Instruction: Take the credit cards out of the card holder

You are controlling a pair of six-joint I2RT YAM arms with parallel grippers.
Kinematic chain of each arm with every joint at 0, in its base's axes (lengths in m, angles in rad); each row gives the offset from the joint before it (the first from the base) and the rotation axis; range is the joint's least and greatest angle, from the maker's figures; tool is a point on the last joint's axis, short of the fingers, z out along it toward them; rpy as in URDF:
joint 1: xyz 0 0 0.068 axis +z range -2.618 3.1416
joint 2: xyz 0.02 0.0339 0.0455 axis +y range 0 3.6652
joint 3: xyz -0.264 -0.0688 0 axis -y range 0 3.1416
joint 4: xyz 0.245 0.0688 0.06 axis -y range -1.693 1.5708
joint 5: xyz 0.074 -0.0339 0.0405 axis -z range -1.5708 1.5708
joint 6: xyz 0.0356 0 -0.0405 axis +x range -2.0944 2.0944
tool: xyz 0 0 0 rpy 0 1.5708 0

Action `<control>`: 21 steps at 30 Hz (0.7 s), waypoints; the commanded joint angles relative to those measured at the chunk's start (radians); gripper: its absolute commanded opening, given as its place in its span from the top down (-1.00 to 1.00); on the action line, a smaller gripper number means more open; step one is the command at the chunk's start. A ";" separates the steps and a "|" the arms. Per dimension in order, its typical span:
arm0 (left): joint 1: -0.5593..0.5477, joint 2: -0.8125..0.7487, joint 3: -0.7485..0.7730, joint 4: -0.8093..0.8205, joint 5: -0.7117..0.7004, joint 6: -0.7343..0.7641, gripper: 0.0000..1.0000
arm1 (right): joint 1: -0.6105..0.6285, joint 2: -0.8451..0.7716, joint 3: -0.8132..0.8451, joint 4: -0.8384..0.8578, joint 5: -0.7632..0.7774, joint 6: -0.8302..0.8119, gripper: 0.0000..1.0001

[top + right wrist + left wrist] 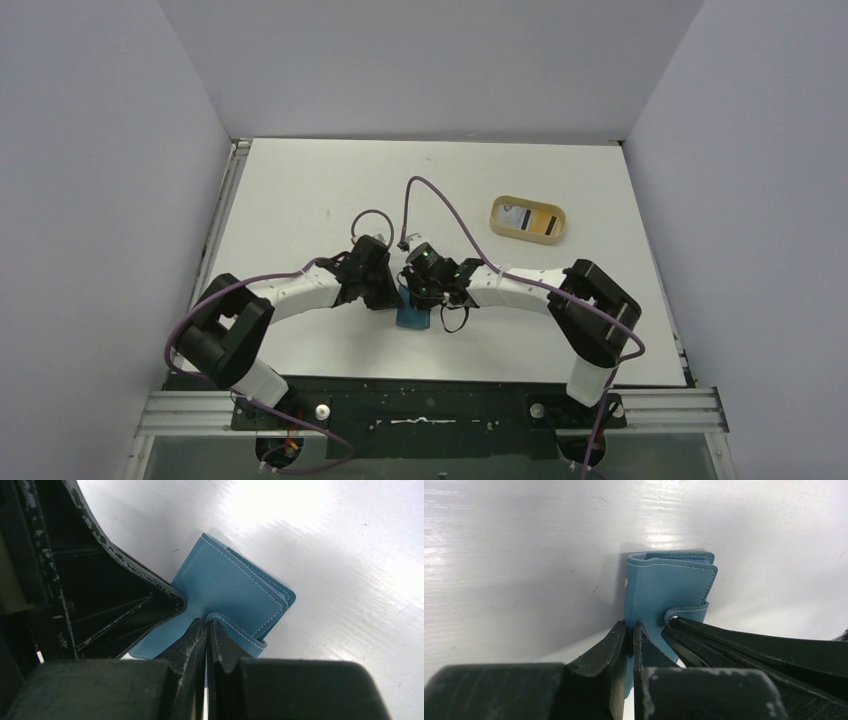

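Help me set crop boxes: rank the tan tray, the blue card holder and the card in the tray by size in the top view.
Largest: tan tray.
Then card holder and card: these look alike, and the holder is partly hidden, so I won't rank them.

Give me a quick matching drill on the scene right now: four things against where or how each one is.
Things:
1. card holder
2. tray
3. left gripper
4. right gripper

Places or states:
A. shut on the snap tab
B. far right part of the table, with a striped card in it
C. teal-blue, folded, between the two grippers
D. shut on the holder's cover edge, beside the tab

Pairs: 1-C, 2-B, 3-D, 4-A.
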 commanded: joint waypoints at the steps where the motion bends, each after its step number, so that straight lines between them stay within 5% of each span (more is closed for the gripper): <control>1: 0.004 0.009 0.029 -0.066 -0.096 0.014 1.00 | 0.034 -0.001 -0.059 -0.097 -0.117 0.024 1.00; 21: 0.004 -0.002 0.023 -0.075 -0.101 0.020 1.00 | 0.017 -0.082 -0.080 -0.054 -0.095 0.024 1.00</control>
